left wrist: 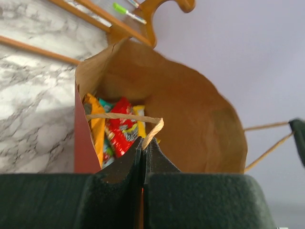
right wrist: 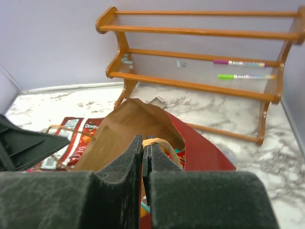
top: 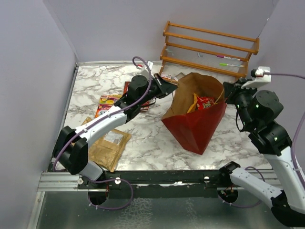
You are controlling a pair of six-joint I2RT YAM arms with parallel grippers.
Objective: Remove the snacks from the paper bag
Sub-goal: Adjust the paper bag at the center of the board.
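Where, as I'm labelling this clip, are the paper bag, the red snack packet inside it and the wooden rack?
paper bag (top: 193, 129): top external view, red outer face.
red snack packet (left wrist: 119, 129): left wrist view, its crinkled middle.
wooden rack (right wrist: 190, 31): right wrist view, top rail.

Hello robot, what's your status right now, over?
Left gripper shut on paper bag handle. Right gripper shut on other handle. Snacks inside, bag mouth unobstructed.

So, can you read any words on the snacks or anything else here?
"Dor": start of a word on the red packet on the table; rest hidden.
The snacks in the paper bag: print too blurred.
The markers on the rack: labels too small.
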